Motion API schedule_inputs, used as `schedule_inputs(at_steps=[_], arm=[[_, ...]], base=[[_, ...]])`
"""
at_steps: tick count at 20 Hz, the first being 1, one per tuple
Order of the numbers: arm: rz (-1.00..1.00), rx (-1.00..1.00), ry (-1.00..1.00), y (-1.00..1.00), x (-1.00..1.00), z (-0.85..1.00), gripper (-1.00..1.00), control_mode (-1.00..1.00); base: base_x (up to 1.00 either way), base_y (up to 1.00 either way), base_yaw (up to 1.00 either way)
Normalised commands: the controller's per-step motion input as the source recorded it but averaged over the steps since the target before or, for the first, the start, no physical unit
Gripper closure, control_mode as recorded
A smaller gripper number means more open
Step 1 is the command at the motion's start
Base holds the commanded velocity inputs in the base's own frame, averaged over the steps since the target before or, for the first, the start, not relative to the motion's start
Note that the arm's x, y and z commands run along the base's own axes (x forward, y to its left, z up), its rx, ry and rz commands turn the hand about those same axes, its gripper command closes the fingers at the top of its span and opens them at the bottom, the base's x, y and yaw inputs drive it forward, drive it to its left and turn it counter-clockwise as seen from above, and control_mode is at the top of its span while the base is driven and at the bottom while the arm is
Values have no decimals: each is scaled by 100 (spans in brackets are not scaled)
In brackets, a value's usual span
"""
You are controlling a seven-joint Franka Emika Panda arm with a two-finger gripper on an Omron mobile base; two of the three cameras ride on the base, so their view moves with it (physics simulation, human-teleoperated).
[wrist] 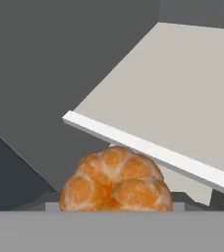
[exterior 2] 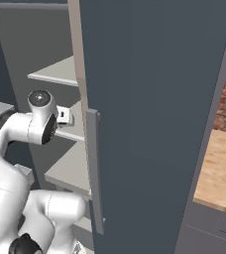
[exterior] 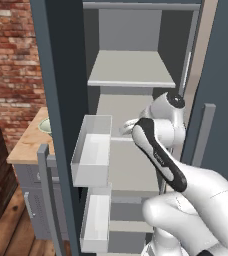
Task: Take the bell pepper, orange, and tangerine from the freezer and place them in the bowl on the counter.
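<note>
The claw grips a lumpy orange fruit (wrist: 116, 179) (tangerine, seemingly) inside the freezer (exterior: 61, 100). Next, I judge: withdraw past the shelf (wrist: 173, 98) toward the bowl (exterior: 45, 125).

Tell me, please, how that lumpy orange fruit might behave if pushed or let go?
The fruit looks rounded, so it would probably roll. Its segmented lobes may make that roll wobbly. It seems firm, likely keeping its shape under a light squeeze.

Kitchen (rendered), open freezer (exterior: 131, 70), wooden counter (exterior: 28, 142), brick wall (exterior: 11, 55)
</note>
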Motion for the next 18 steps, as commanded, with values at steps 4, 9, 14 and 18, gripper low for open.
schedule_inputs(at_steps=[4, 9, 14, 18], arm=[[-2, 0, 0, -11, -73, 56, 100, -100], [-3, -1, 0, -17, -77, 59, 100, -100], [-4, -4, 3, -27, -70, 57, 100, -100], [-3, -8, 1, -30, -58, 42, 100, -100]], base=[[0, 0, 0], [0, 0, 0], [0, 0, 0], [0, 0, 0]])
